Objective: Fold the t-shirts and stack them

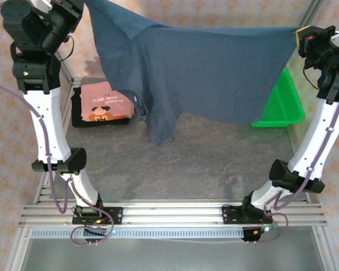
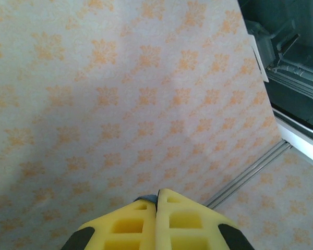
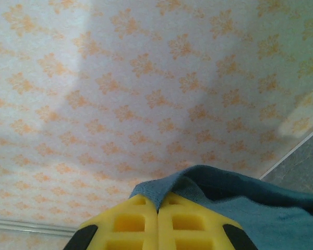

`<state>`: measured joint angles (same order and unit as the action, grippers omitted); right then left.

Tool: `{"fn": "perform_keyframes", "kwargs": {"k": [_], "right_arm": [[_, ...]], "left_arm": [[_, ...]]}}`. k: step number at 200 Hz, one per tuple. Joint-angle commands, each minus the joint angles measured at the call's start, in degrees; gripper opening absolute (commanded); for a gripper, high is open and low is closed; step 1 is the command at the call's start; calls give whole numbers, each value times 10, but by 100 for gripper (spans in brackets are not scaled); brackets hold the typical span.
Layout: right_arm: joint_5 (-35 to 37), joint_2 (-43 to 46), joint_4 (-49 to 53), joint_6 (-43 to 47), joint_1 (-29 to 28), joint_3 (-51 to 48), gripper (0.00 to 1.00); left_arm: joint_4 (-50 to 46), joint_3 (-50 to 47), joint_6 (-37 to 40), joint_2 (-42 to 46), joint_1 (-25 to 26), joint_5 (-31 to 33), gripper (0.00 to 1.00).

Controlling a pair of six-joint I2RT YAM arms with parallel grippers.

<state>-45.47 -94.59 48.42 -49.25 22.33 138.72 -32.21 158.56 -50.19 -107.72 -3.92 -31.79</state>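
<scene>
Three t-shirts, one basket. The slate-blue t-shirt (image 1: 203, 73), the biggest thing, hangs spread between the two grippers. The left gripper (image 2: 157, 200) pinches one corner with its fingers pressed together, and the right gripper (image 3: 157, 204) is clamped on the other. Below the right gripper stands a green mesh basket (image 1: 279, 107), its inside partly hidden by the shirt. Below the left gripper a folded salmon-pink t-shirt (image 1: 104, 101) with a pixel face lies on a black t-shirt (image 1: 78, 110). Its small writing is too blurred to read.

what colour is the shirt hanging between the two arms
Plain slate blue; the t-shirt shows best in the top external view.

Behind blue shirt (image 1: 214, 73): part of pink shirt (image 1: 101, 101), green basket (image 1: 285, 107); print text illegible.
</scene>
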Motion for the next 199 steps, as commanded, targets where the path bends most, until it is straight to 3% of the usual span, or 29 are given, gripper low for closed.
{"fn": "perform_keyframes", "kwargs": {"k": [1,60,92,107,128,149,169,199], "right_arm": [[-10,-40,-64,-31,7,-13,0],[-55,-207,-241,-112,7,74,0],[-71,-312,-342,-211,10,214,0],[-64,-323,-414,-267,14,217,0],[-59,-317,-433,-274,24,214,0],[-80,-302,-429,-263,30,202,0],[-118,-274,-367,-198,32,167,0],[-110,-167,-144,18,32,19,0]], "left_arm": [[49,30,-16,-67,19,-10,0],[181,79,-106,-198,26,-10,0],[245,79,-131,-206,12,20,0],[267,80,-142,-200,1,23,0],[277,80,-131,-179,-11,28,0],[277,80,-111,-163,-17,3,0],[236,79,-64,-148,-14,-52,0],[-30,50,88,-105,3,-80,0]]}}
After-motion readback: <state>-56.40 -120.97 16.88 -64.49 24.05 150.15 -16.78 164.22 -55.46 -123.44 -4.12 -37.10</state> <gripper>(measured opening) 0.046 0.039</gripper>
